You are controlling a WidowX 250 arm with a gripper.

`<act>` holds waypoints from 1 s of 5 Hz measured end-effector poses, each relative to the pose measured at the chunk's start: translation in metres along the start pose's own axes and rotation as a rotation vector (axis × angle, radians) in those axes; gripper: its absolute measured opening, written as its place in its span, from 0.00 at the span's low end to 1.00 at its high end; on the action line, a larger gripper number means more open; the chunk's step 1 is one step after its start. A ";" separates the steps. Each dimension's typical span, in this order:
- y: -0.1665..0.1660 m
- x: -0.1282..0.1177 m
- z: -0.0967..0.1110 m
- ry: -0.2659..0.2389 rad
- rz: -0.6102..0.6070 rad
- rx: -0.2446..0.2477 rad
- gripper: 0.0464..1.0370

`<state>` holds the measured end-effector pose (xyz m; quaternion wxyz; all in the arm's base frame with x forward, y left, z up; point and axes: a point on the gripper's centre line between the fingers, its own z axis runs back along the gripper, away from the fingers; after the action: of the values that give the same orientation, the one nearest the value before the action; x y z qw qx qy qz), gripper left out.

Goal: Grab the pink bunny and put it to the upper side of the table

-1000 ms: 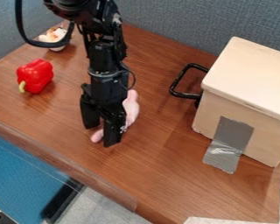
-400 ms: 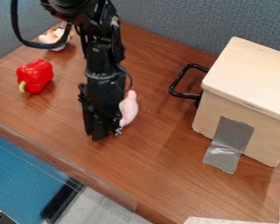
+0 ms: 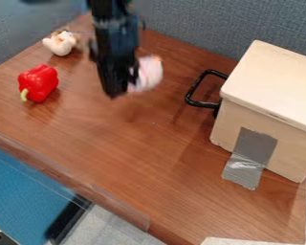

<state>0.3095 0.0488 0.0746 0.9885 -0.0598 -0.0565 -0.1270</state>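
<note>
Above the upper middle of the brown wooden tabletop (image 3: pixel 162 158): pink toy bunny (image 3: pixel 149 74), blurred, soft shadow below. Black gripper (image 3: pixel 115 91) has it; jaws drawn nearly together, bunny bulging out on the side toward the box. Black arm (image 3: pixel 111 28) drops near-vertical from the top edge. Off left, glossy red bell pepper (image 3: pixel 39 82), white garlic bulb (image 3: pixel 58 44). Right, pale wooden box (image 3: pixel 277 83), grey tape on its front.
</note>
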 end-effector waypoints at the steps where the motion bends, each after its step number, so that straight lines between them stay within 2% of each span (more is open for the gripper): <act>1: 0.027 0.033 0.006 -0.043 0.057 -0.002 0.02; 2: 0.054 0.058 -0.004 -0.042 0.096 0.021 0.02; 3: 0.075 0.065 -0.022 -0.011 0.128 0.024 0.02; 4: 0.083 0.056 -0.037 0.032 0.140 0.019 0.05; 5: 0.084 0.054 -0.038 0.037 0.143 0.020 0.22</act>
<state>0.3871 0.1114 0.0354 0.9964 -0.0516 -0.0353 -0.0568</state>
